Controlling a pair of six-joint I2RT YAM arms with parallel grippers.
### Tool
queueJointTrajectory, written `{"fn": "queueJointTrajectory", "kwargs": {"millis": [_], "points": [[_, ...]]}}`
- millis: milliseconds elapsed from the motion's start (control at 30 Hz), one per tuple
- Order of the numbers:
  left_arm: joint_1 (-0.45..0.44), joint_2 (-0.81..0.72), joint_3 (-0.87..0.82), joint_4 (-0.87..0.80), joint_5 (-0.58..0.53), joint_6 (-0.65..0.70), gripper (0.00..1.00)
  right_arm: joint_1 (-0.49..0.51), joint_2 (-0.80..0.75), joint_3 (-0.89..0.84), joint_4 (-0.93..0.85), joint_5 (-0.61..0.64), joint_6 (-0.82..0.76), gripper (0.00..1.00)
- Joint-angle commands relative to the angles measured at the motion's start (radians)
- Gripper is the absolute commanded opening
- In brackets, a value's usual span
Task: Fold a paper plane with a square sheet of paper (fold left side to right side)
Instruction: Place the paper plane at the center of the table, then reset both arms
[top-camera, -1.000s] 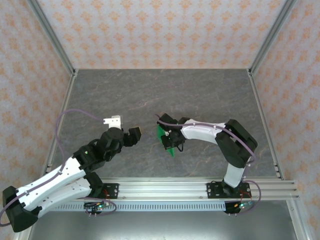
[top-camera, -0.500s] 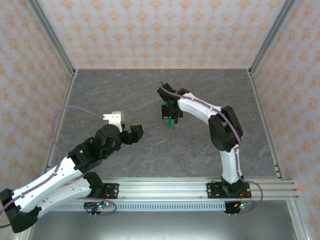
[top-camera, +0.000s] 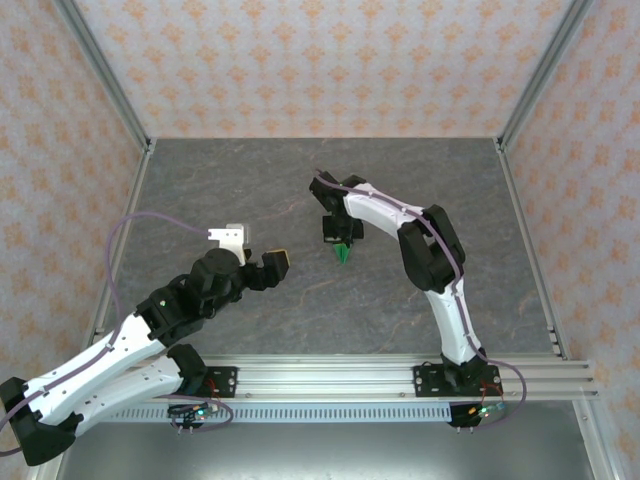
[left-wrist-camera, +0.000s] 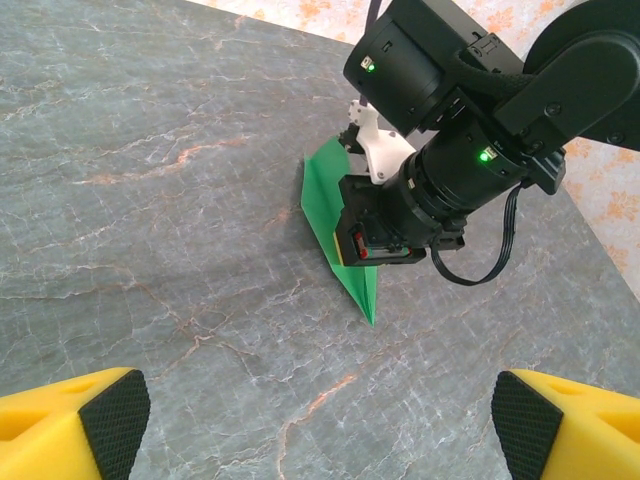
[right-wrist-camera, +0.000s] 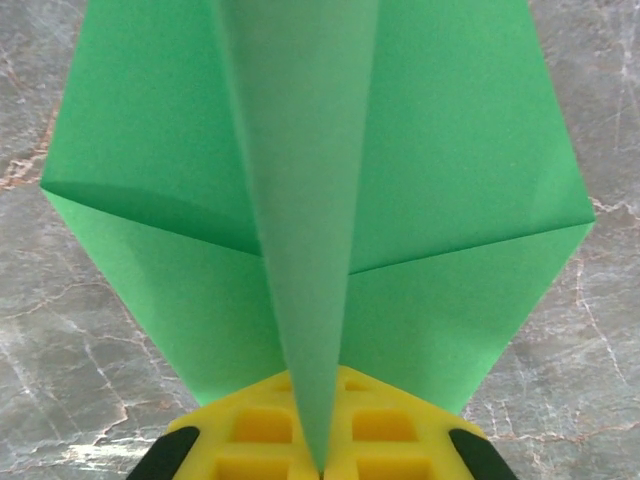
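Now logging, item by item. Paper plane (top-camera: 344, 252): lying nose towards me on the middle of the desk (top-camera: 220, 180), and my right pincer (top-camera: 336, 228) is clamping it along the centre fold (wings splaying to either side). Right arm: reaching farther out than a second ago, moving the plane away from me. Left pincer (top-camera: 255, 252): standing wide, holding nothing, staying back. Folding is looking finished to me.

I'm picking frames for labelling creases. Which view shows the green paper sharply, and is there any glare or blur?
Left wrist: the paper is crisp and evenly lit, with no glare. Right wrist: it sits very close to the lens, so its raised middle fold is soft, though the outer creases are readable. Top external: even light and faint shadows, but the paper is too small to show creases.
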Motion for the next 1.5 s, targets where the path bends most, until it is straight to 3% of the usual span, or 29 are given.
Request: {"fn": "queueJointTrajectory", "kwargs": {"millis": [0, 333, 533, 667, 867, 1133, 1267, 1367, 1467], "points": [[0.005, -0.013, 0.026, -0.033, 0.002, 0.024, 0.92, 0.003, 0.012, 0.014, -0.022, 0.015, 0.002, 0.10], [0.016, 0.012, 0.089, -0.071, -0.041, 0.029, 0.94, 0.004, -0.037, -0.005, -0.048, 0.024, -0.024, 0.20], [0.106, 0.018, 0.132, -0.095, -0.026, 0.027, 0.98, 0.010, -0.112, 0.012, -0.122, 0.086, -0.048, 0.29], [0.181, 0.028, 0.145, -0.113, -0.042, 0.024, 1.00, 0.010, -0.235, -0.027, -0.134, 0.111, -0.060, 0.36], [0.303, 0.082, 0.153, -0.089, -0.145, 0.098, 1.00, 0.001, -0.513, -0.165, -0.070, 0.195, -0.131, 0.58], [0.557, 0.214, 0.101, 0.038, -0.284, 0.157, 1.00, -0.168, -0.974, -0.620, 0.302, 0.419, -0.280, 0.98], [0.578, 0.263, -0.002, 0.203, -0.441, 0.244, 1.00, -0.339, -1.172, -0.889, 0.587, 0.425, -0.364, 1.00], [0.580, 0.284, -0.078, 0.332, -0.467, 0.313, 1.00, -0.441, -1.251, -1.101, 0.858, 0.432, -0.415, 1.00], [0.585, 0.335, -0.127, 0.439, -0.470, 0.373, 1.00, -0.523, -1.225, -1.258, 1.117, 0.367, -0.416, 1.00]]}}
